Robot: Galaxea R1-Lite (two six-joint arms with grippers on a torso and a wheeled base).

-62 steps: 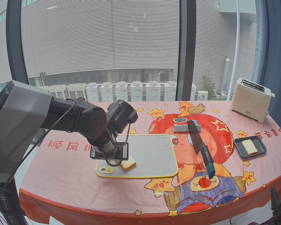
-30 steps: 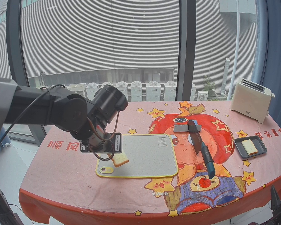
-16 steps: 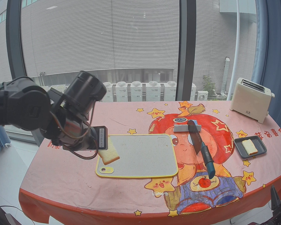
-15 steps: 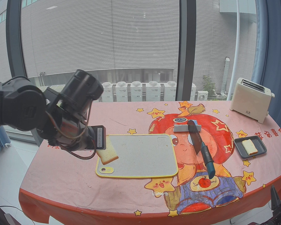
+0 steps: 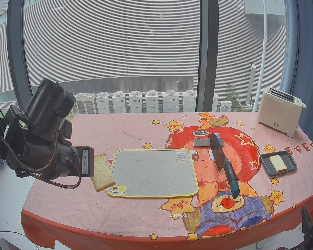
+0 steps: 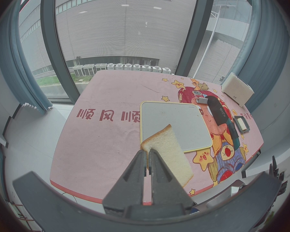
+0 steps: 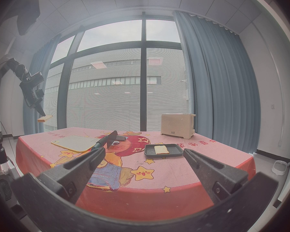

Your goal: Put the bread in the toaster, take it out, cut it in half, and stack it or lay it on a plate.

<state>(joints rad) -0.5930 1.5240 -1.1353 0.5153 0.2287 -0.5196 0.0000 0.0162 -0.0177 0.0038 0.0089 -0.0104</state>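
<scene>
pink cartoon tablecloth [image 5: 128,129] by the window. left gripper [image 5: 91,166] pinches a bread slice [image 5: 102,172] in the air, off the near left corner of the cutting board [image 5: 153,172]. right gripper [image 7: 143,152] gapes wide. another bread piece [image 5: 278,163] lies on the dark tray [image 5: 266,160], right.

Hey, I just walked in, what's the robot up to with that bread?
The left gripper is shut on a bread slice, holding it in the air beside the cutting board's left end. The right gripper hangs open and empty near the table's front right corner. The knife lies right of the board, and another piece of bread sits on the dark plate near the toaster.
</scene>
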